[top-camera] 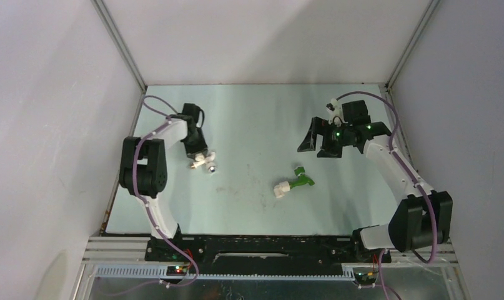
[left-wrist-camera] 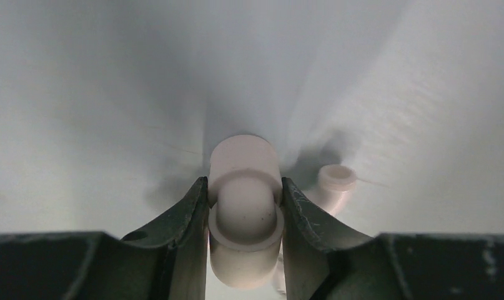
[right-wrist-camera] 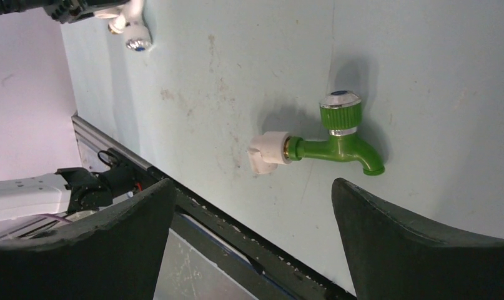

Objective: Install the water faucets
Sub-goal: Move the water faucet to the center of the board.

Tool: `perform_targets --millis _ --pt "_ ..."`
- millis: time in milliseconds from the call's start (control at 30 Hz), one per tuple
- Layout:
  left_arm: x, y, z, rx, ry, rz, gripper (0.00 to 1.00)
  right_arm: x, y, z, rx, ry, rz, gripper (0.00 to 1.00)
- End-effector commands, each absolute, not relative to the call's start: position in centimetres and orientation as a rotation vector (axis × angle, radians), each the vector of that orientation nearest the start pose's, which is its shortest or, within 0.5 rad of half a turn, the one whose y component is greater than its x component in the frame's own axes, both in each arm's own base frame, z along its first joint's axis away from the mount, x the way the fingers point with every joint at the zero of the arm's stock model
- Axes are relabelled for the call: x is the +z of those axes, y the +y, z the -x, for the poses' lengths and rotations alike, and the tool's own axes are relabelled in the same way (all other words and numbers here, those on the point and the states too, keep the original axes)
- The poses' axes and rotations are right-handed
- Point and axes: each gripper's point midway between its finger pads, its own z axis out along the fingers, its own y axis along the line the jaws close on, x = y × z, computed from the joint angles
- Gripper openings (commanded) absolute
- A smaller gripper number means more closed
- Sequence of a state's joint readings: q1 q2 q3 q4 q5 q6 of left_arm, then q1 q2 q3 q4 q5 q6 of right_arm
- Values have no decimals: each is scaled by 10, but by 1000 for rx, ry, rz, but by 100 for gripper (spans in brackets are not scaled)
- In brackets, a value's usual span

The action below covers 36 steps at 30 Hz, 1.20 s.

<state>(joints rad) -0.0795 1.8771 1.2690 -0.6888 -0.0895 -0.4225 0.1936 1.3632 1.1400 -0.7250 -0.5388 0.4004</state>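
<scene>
One faucet seemingly fitted, one left.
Green plastic faucet [right-wrist-camera: 340,147], in its stubby white fitting [right-wrist-camera: 268,153], lies at 4 o'clock; left pincer [left-wrist-camera: 244,187] grips a white fitting beside the white grey-knobbed faucet [top-camera: 205,162] at 9 o'clock; right pincer [right-wrist-camera: 252,187] gapes empty.

"What's clamped in your left end effector [left-wrist-camera: 245,182]?"
"Your white pipe fitting: smooth, matt plastic. The fingers [left-wrist-camera: 305,219] on either side of it look like dark plastic, finely scratched."
"And ahead of your right end effector [right-wrist-camera: 252,182]?"
"The green faucet [right-wrist-camera: 340,149]: glossy plastic, with shiny metallic rings on its knob, a brassy neck, and a matt white plastic fitting [right-wrist-camera: 269,152]. The worktop [right-wrist-camera: 237,56] under it is pale, matt, scuffed and stained."
</scene>
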Motion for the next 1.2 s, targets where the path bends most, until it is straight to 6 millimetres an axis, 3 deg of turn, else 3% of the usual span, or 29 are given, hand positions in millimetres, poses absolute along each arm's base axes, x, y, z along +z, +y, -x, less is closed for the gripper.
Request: perform_targets --millis 0,233,367,500,600,733,800,933,1067,1167 --pt "24 -103 -346 -270 2857 512 0 173 179 -289 1024 2564 18 96" --pt "25 -186 -327 -532 2842 509 0 150 224 -280 1215 2650 85 96" --pt "54 -205 -340 -631 2748 466 0 142 265 -273 1392 2665 127 95" --pt "103 -181 -359 -482 2624 390 0 137 302 -266 1528 2673 146 95" --pt "122 -142 -348 -297 2596 368 0 134 314 -264 1585 2677 142 95" --pt "110 -85 -319 -110 2633 421 0 135 310 -263 1567 2684 141 95" --pt "95 -70 -306 -98 2657 463 0 136 309 -260 1563 2691 147 95" --pt "66 -75 -300 -200 2679 470 0 135 315 -256 1584 2695 157 95" --pt "38 -99 -297 -339 2748 523 0 127 322 -253 1607 2721 154 95" --pt "33 -118 -294 -426 2742 522 0 117 326 -252 1614 2747 145 95"
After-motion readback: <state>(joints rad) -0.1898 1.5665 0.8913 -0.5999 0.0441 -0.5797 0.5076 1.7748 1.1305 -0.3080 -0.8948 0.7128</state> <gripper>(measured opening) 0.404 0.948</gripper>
